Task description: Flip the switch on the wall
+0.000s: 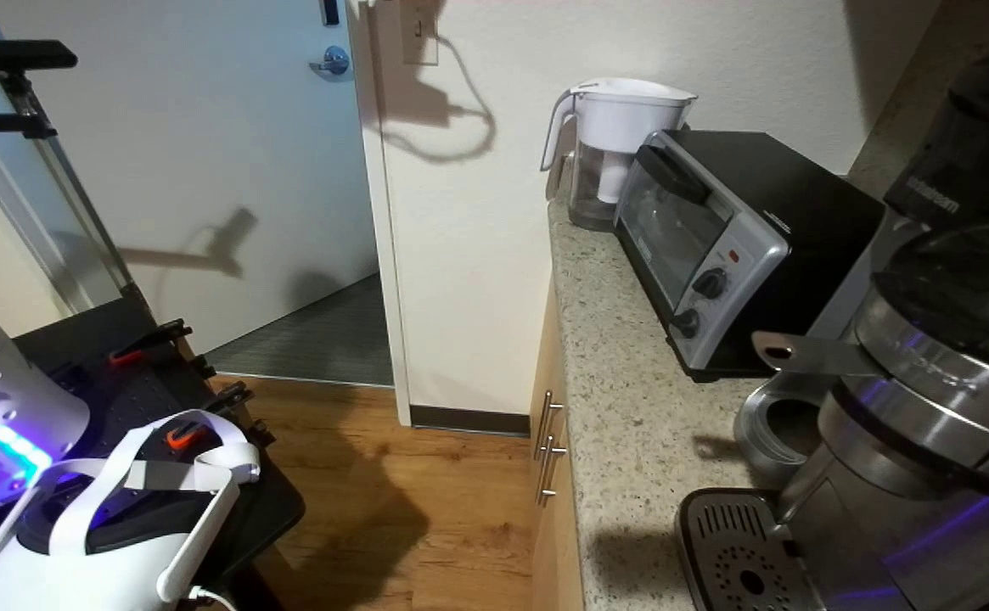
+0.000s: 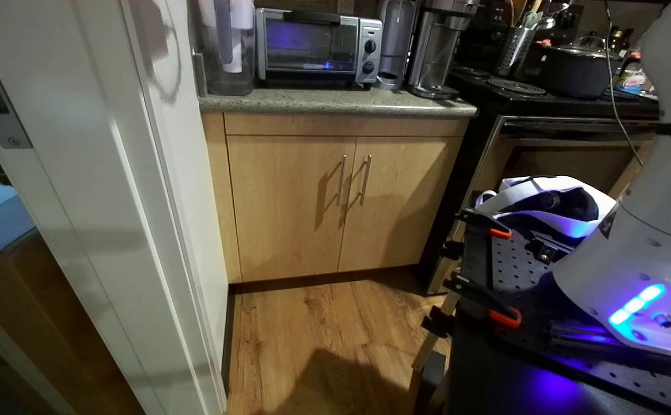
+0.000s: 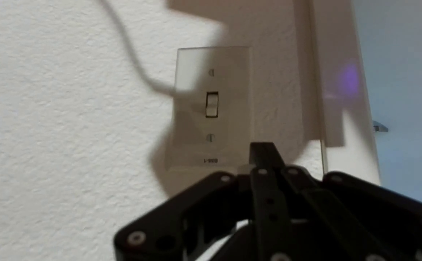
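The switch (image 3: 229,79) is a white plate with a small toggle in its middle. Its lettering is upside down in the wrist view, and shadow covers most of it. It also shows at the top of an exterior view (image 1: 420,38). It sits on the cream-white wall (image 3: 69,152), which shows in both exterior views (image 1: 469,288) (image 2: 188,173). My gripper (image 3: 263,146) is shut and empty, its fingertips together. In the wrist view the tips overlap the plate's lower right edge, off the toggle. I cannot tell whether they touch the wall. The exterior views do not show the gripper.
The door trim (image 3: 341,108) runs beside the switch, with the door (image 1: 231,153) beyond. The counter (image 1: 621,407) holds a white pitcher (image 1: 630,119), a toaster oven (image 1: 715,246) and a coffee machine (image 1: 910,475). A white headset (image 1: 103,560) lies near the arm's base.
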{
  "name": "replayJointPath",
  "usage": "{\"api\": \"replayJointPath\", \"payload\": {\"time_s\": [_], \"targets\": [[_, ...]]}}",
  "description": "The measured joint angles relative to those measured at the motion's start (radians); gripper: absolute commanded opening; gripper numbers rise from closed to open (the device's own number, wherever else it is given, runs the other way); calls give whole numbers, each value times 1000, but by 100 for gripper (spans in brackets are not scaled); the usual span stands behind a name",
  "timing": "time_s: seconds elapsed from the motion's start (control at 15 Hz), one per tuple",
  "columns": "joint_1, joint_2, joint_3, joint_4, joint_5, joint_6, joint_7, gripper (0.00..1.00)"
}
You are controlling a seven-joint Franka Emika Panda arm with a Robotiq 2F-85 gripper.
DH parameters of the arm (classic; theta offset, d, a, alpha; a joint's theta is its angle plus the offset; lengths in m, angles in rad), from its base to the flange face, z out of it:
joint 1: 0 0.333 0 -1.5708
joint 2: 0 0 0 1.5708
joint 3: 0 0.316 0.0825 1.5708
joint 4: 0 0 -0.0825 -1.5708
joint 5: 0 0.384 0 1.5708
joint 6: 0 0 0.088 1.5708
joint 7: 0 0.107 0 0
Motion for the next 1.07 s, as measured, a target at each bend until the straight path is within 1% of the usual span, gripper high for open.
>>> {"api": "replayJointPath", "payload": {"time_s": [0.4,0.87,1.07], "targets": [[12,51,-36,51,63,-11,-36,0],[10,170,-40,127,139,-42,-38,0],[2,175,-42,135,156,-64,-39,0]]}}
